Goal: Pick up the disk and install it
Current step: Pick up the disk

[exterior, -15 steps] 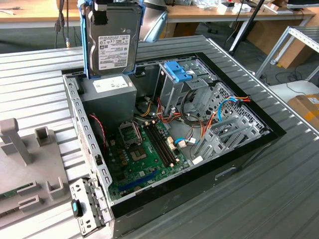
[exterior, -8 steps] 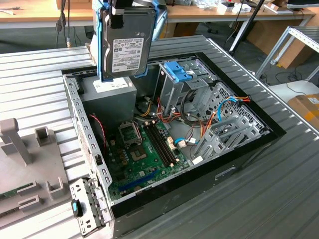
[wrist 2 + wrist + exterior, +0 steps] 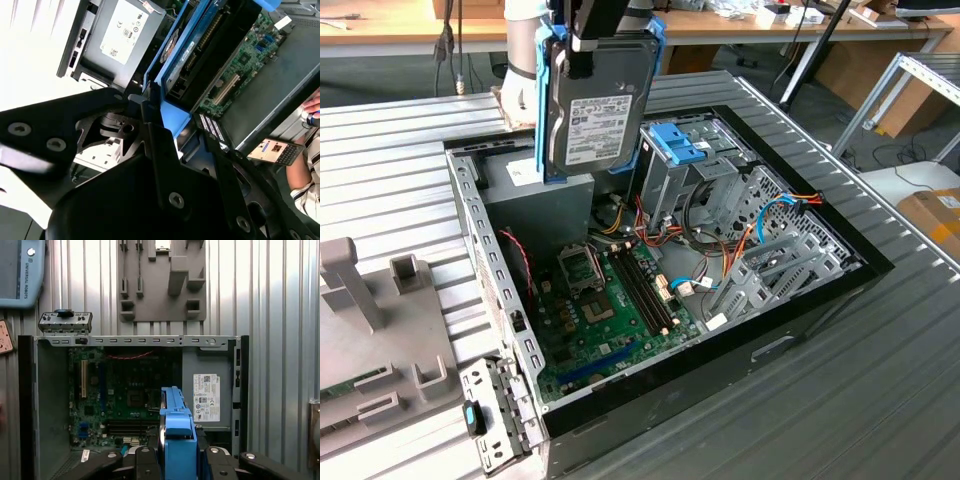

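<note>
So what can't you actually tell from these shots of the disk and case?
Exterior view: the frame's top edge cuts off most of the gripper holding the disk.
Exterior view: the drive cage walls hide its bay.
First wrist view: the disk is edge-on, label unseen.

A robotics lab or workshop: an open black desktop computer case with its green motherboard bared lies on a ribbed grey metal desk. Long wooden workbenches with dangling black cables stand behind, and a light blue teach pendant lies beside the case.
</note>
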`<state>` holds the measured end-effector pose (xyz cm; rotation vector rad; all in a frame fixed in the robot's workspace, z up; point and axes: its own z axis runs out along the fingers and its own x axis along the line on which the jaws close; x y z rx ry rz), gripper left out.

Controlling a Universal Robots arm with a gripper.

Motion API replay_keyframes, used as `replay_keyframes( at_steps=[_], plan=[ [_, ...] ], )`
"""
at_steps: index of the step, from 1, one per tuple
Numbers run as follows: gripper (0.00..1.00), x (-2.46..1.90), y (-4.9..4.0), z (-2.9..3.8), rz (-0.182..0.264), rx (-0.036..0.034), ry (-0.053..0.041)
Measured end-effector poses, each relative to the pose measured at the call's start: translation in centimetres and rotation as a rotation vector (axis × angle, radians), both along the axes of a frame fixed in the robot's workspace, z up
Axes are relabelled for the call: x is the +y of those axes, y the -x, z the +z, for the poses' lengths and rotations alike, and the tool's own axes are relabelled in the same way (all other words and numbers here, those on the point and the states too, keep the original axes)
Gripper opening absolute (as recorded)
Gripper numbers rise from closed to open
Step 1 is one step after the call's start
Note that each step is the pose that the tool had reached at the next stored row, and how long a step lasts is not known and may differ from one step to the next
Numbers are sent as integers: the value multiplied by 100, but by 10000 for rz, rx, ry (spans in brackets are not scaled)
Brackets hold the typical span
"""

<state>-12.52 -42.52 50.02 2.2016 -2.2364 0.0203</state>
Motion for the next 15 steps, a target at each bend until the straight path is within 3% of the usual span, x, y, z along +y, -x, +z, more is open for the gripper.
replay_keyframes(
  at_steps=[2, 15],
  plan=[
    [37, -26, -8, -2, 1, -1, -2],
    [37, -54, -45, -1, 0, 0, -1]
  ],
)
